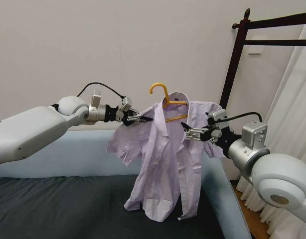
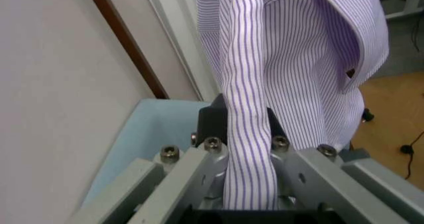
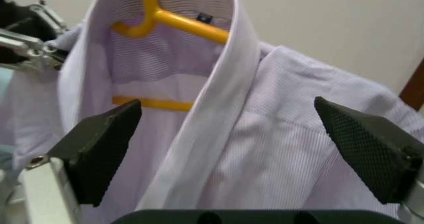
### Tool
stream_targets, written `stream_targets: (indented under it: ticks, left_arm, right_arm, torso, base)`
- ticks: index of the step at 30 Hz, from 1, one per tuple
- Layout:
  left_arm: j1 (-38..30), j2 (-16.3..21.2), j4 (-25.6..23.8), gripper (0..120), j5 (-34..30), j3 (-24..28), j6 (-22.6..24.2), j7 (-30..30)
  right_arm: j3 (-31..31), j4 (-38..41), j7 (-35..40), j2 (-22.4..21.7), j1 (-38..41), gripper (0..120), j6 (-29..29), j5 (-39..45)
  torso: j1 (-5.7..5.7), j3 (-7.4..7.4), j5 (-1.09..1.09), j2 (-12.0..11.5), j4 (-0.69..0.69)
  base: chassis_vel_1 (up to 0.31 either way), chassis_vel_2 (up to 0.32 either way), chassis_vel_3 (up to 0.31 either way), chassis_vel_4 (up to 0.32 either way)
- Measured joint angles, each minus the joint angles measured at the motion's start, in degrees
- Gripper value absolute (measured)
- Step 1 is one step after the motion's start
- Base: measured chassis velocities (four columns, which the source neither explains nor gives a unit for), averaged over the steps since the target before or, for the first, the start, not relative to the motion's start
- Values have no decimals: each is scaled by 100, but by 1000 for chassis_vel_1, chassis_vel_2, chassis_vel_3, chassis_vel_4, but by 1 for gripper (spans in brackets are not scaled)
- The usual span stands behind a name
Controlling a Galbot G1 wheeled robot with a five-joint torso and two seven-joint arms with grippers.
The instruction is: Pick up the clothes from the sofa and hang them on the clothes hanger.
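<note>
Near a wooden rack (image 1: 236,55), above the sofa (image 1: 68,154), one striped shirt (image 1: 163,164) on one yellow hanger (image 1: 164,93) is clenched by the left gripper (image 1: 142,119); the right gripper (image 1: 188,132) is held spread.

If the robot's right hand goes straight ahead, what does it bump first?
Most likely the shirt. The open right gripper points at the shirt's front panel, beside the collar edge, though how far off it is is unclear.

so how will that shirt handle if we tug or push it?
Probably floppy: the shirt hangs in loose folds and bunches where the left gripper is shut on it. Likely light, thin fabric. A push from the open right gripper may just swing it, or slide it on the yellow hanger.
</note>
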Motion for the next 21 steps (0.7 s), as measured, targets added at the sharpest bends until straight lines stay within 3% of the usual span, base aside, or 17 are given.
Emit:
stream_targets:
  ticks: [6,21]
  left_arm:
    - [-289,-2,-24,1,13,270,6,76]
    - [-254,29,-140,1,32,309,43,51]
  right_arm:
    - [-94,-159,51,17,47,77,-80,-43]
    - [-223,-171,51,83,-15,25,-112,-158]
  torso:
    - [0,0,0,0,3]
    - [0,0,-1,0,2]
  base:
    - [0,0,0,0]
    - [0,0,0,0]
